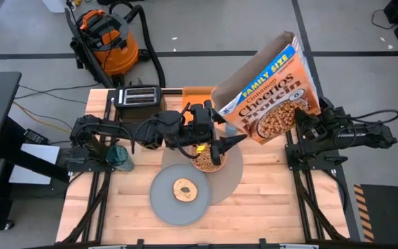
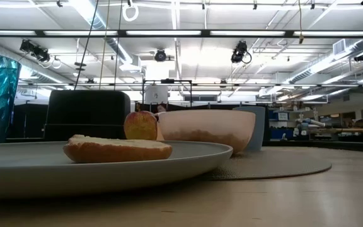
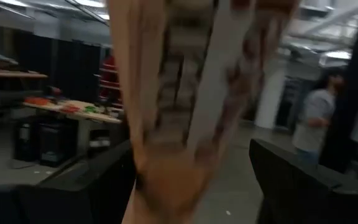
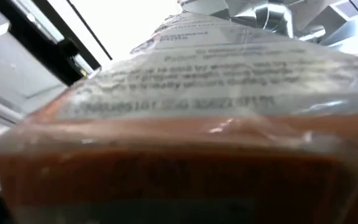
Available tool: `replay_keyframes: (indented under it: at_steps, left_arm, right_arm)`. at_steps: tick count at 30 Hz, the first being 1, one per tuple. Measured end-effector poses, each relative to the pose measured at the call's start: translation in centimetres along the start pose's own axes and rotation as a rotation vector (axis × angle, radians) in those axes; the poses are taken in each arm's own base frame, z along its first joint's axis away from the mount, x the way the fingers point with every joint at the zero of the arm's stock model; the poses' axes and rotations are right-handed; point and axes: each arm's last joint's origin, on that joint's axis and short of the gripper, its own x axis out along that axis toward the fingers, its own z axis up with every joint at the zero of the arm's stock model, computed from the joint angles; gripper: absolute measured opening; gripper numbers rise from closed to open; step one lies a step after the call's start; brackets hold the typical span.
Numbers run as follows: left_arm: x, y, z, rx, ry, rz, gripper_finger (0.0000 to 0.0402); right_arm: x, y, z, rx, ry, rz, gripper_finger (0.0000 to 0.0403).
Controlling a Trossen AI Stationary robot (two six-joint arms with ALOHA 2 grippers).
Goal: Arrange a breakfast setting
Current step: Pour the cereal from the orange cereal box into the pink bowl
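Observation:
A Cheerios cereal box (image 1: 271, 86) is up in the air over the table's far right, tilted, with my right gripper (image 1: 301, 119) shut on it. My left gripper (image 1: 239, 138) is open beside the box's lower left side. Its fingers (image 3: 86, 186) stand either side of the box's narrow edge (image 3: 185, 93); whether they touch it I cannot tell. Below it, a pink bowl (image 1: 208, 160) holding cereal rests on the round mat (image 1: 232, 176). A bagel (image 1: 184, 189) lies on the grey plate (image 1: 164, 207). The apple (image 2: 141, 125) stands behind the plate, and a light-blue cup (image 2: 258, 126) behind the bowl. My right gripper holds the cereal box at its bottom edge (image 1: 297, 116), coming from the table's right and slanting upward. The box (image 4: 179, 124) fills the wrist view and hides the fingers. The box is lifted clear of the table and leans, its top toward the far left.
A black toaster (image 1: 138, 97) and an orange board (image 1: 197, 90) sit at the far edge. A teal glass (image 1: 121, 155) stands at the left by the left arm's base. Bare wood lies along the near edge and at the near right.

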Motion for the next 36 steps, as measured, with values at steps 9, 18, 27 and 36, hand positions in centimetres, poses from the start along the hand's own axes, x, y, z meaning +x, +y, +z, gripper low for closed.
replay_keyframes:
  at_steps: [9,18,27,36]
  left_arm:
    - [0.3,1.4,0.3,-0.044,-0.031,0.127,0.0277]
    - [0.0,1.5,0.9,0.035,-0.035,0.13,0.0095]
    - [-2.4,1.8,3.9,0.113,0.022,0.134,0.0015]
    - [-5.5,2.2,4.8,0.206,0.239,0.132,0.001]
  right_arm:
    - [0.3,-0.2,-0.9,-0.078,0.043,0.0,0.0203]
    - [0.7,-0.3,-1.2,-0.075,0.116,-0.01,0.0231]
    - [3.4,0.1,0.0,-0.12,0.42,-0.072,0.0314]
    - [4.9,0.8,2.1,-0.135,0.63,-0.094,0.0391]
